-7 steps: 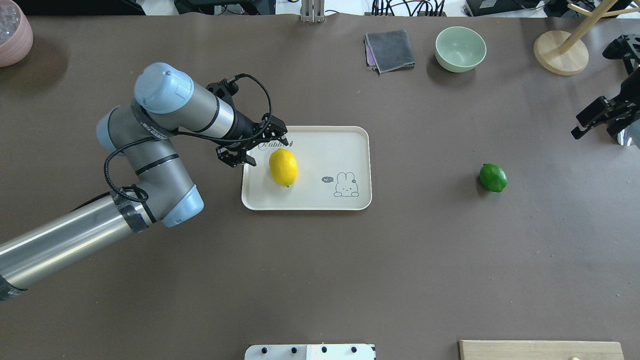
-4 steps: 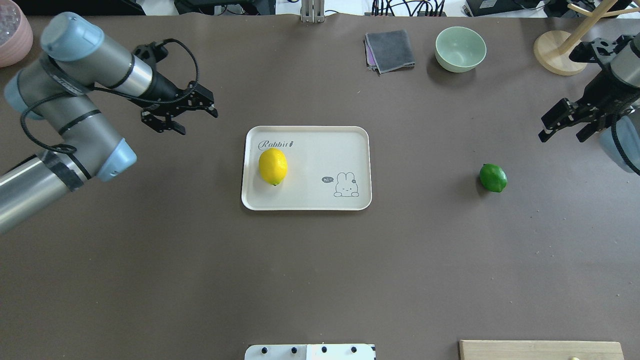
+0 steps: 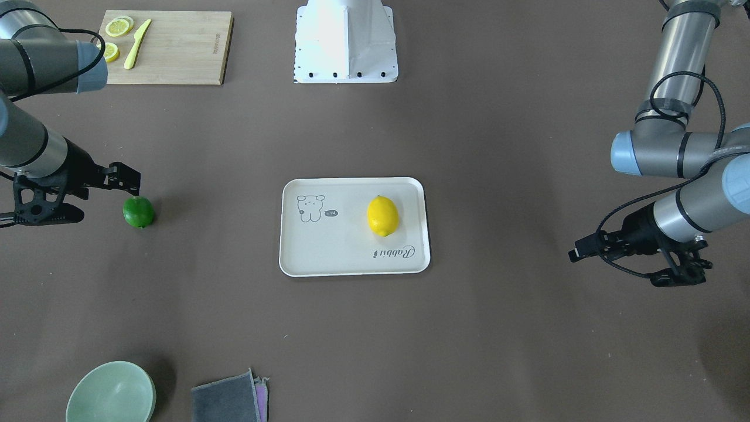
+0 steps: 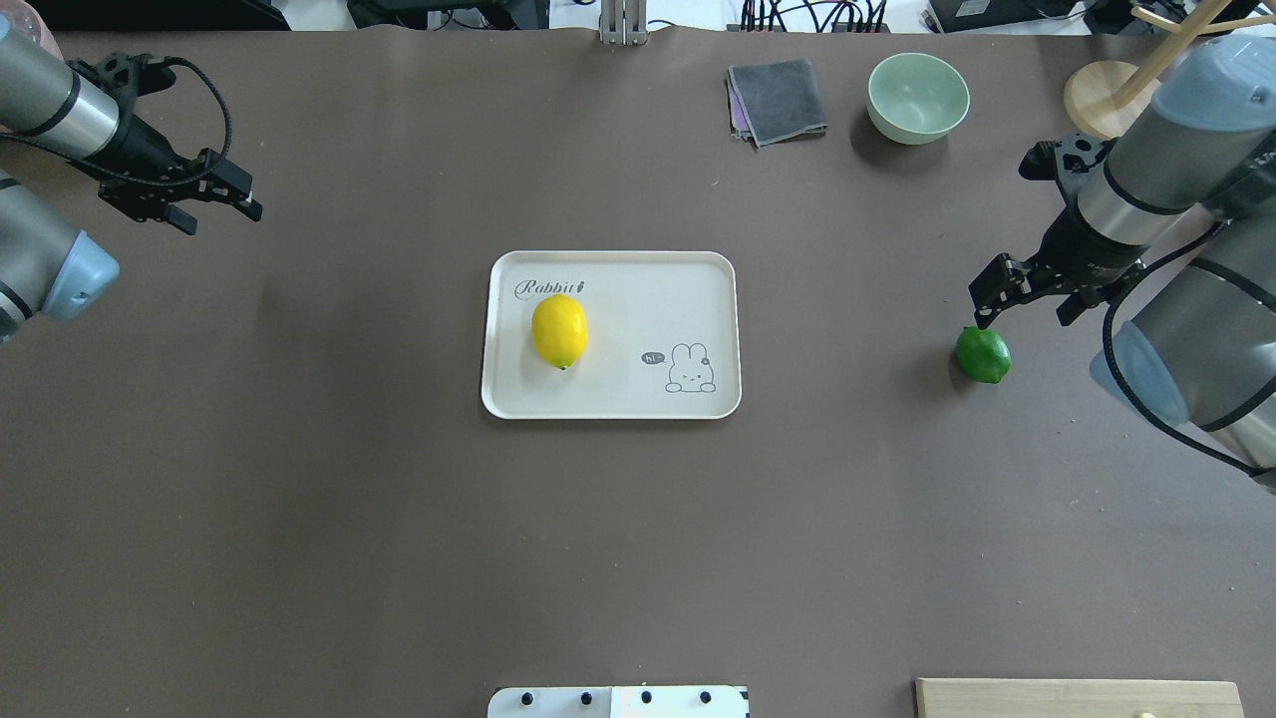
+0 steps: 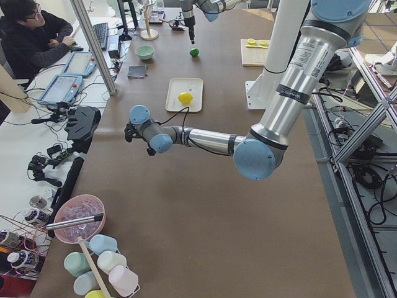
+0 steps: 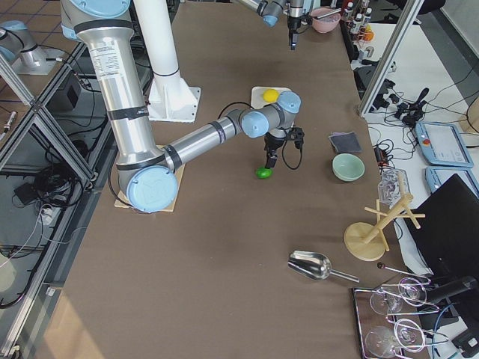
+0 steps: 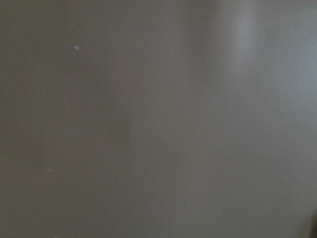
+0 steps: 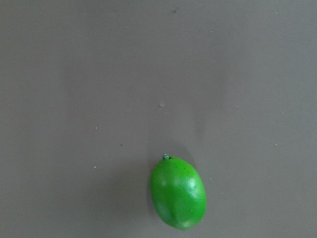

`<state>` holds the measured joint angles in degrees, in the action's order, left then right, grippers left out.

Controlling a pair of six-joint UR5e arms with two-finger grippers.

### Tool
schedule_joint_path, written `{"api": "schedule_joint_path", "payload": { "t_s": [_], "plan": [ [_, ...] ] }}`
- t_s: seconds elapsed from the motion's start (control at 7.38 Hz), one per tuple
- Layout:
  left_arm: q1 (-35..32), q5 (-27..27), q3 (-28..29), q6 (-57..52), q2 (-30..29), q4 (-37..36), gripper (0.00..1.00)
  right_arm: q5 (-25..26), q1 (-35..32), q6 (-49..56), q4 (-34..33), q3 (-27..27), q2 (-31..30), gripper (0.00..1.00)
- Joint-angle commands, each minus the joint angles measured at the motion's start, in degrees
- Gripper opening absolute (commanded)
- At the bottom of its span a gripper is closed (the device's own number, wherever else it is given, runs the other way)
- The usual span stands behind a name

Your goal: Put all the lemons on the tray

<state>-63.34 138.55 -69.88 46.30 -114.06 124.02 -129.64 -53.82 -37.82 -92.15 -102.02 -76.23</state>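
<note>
Right gripper [image 4: 1024, 305]: wide open, empty, just beside green lemon [image 4: 983, 354]; should centre across its narrow girth before closing gently.

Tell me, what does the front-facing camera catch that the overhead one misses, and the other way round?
Only the front-facing view shows the top of the cutting board, with lemon slices and a yellow knife; overhead catches barely the board's edge. Only the overhead view shows the wooden stand. Both show the tray holding the yellow lemon, the green lemon near the right tool, the left tool, the green bowl and the grey cloth.
</note>
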Motion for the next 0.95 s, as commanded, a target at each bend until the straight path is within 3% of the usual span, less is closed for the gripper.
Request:
{"api": "schedule_joint_path", "payload": {
  "t_s": [0.0, 0.27, 0.81],
  "plan": [
    [-0.73, -2.31, 1.59, -6.92, 0.51, -3.00, 0.98, 2.29, 2.75, 5.08, 10.27, 4.08, -1.02, 0.97],
    [-0.73, -2.58, 2.12, -6.93, 0.59, -2.91, 0.98, 2.46, 2.75, 14.76, 11.73, 6.64, -1.56, 0.97],
    [-0.73, -2.67, 2.12, -6.84, 0.51, -2.91, 0.98, 2.55, 4.42, 14.27, 11.73, 7.27, -2.26, 0.74]
  ]
}}
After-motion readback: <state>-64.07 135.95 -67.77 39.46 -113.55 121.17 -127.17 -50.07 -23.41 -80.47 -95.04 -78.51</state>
